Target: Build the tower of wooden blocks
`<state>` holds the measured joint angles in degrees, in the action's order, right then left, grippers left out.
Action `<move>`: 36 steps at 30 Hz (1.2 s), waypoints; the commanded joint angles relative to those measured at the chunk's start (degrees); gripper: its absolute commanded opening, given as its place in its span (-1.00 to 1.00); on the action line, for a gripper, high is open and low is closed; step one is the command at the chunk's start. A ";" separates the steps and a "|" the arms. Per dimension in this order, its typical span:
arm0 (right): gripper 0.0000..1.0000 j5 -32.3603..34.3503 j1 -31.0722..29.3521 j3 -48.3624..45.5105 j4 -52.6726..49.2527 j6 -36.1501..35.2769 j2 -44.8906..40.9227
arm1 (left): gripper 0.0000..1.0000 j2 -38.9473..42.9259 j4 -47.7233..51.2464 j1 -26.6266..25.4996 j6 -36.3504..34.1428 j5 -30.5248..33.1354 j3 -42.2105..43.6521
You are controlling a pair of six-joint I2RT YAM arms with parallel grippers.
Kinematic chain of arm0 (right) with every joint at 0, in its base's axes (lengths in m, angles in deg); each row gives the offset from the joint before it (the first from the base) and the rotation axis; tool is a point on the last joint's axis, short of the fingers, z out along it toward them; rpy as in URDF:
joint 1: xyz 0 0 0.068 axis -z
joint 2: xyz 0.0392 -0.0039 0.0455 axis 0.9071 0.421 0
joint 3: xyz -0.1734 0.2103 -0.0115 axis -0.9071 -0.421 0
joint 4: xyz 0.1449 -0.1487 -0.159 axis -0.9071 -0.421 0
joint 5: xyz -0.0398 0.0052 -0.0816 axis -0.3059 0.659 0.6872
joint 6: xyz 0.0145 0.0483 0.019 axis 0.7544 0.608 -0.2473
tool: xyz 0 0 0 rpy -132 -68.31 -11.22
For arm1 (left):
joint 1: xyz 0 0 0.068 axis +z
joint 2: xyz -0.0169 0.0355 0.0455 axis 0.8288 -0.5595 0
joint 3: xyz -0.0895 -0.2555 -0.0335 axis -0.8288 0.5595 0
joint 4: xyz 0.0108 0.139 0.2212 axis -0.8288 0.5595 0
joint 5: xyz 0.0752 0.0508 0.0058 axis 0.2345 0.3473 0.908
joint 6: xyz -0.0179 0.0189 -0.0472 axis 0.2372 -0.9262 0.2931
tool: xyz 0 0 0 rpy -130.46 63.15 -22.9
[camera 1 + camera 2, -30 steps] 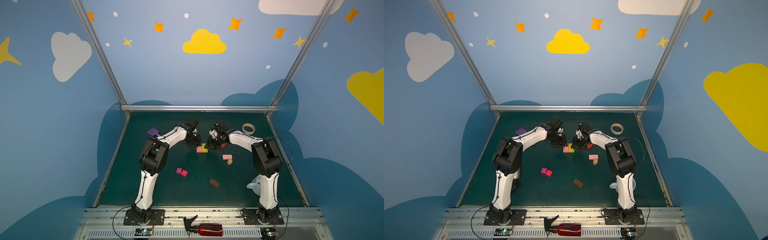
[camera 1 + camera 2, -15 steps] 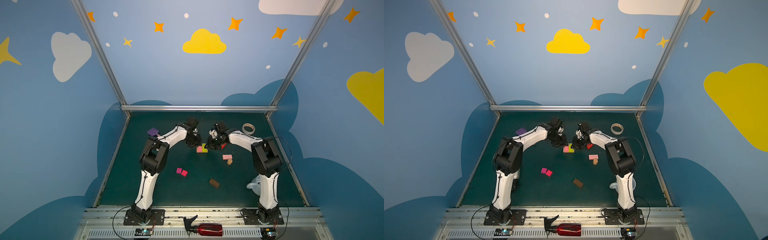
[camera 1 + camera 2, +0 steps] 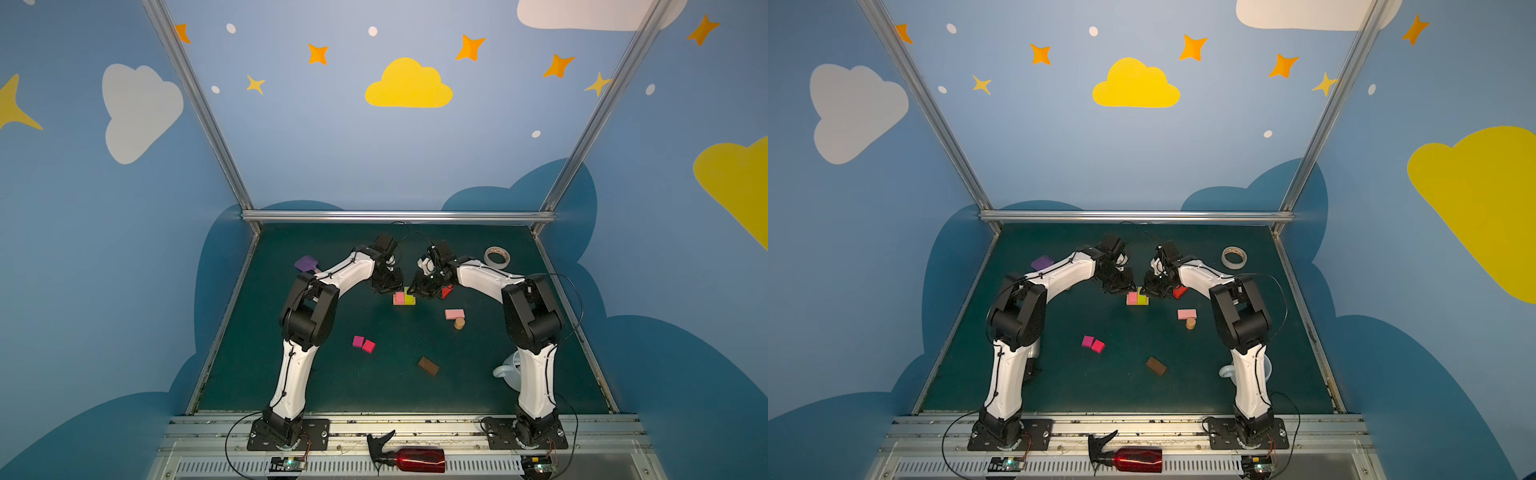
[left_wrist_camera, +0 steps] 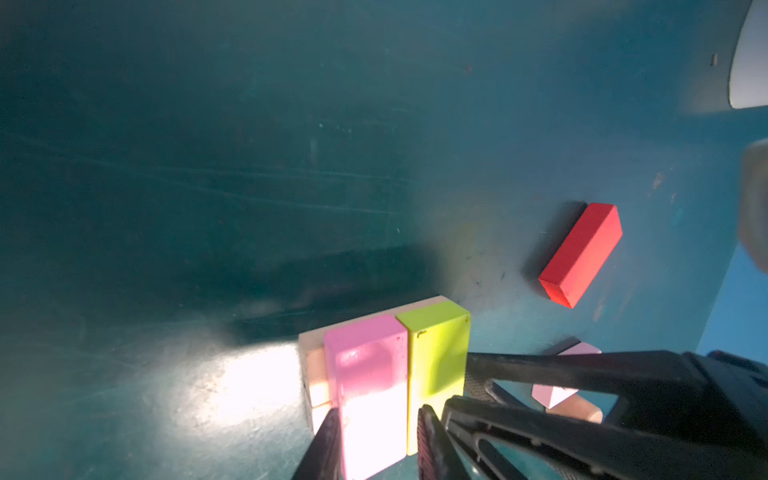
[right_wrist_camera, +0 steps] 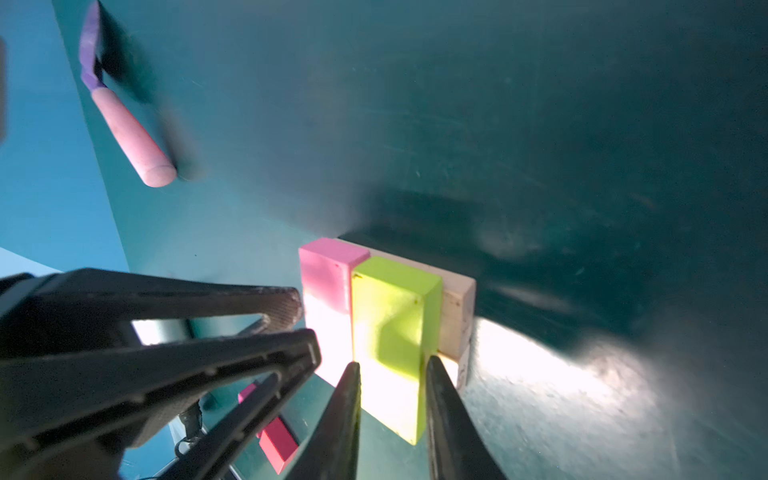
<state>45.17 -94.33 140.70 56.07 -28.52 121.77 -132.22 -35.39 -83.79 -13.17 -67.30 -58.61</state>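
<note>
- Tower (image 3: 404, 298) stands on the desk (image 3: 374, 395), toward the back: tan base (image 5: 457, 316) carrying pink block (image 4: 365, 374) and lime-green block (image 5: 395, 316) side by side, touching.
- Versus a second back: both top views show no shift of arms or stack. Judgement: second layer is seated and this is the release phase.
- Left claw (image 4: 378, 415): jaws narrowly parted, astride the pink block's end. Whether the pads press it, cannot tell.
- Right claw (image 5: 392, 362): likewise astride the lime-green block; contact unclear.
- Unplaced: red block (image 4: 582, 255) near the tower; loose pink block (image 3: 454, 313), tan cylinder (image 3: 459, 323), magenta squares (image 3: 363, 343) and brown block (image 3: 428, 366) well apart.
</note>
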 commanded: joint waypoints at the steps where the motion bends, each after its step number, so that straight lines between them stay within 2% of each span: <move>1: -0.46 0.12 0.18 1.60 -0.89 0.10 0.85 | -0.36 -1.47 1.39 -0.14 -0.84 0.49 -1.79; 18: -0.43 0.05 0.28 1.86 -1.28 0.19 1.13 | -0.36 -2.56 2.14 -0.22 -1.10 0.53 -3.40; 27: -0.27 1.32 0.41 1.18 -1.68 0.12 -0.56 | -0.36 -1.60 2.62 -0.16 -1.10 1.42 -2.89; 36: -0.22 2.29 0.80 1.18 -2.76 -0.47 -3.71 | -0.32 1.62 3.55 -0.19 -0.92 4.55 -1.75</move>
<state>46.39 -93.92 141.31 55.04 -28.55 121.53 -133.91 -33.71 -83.79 -13.59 -64.68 -60.81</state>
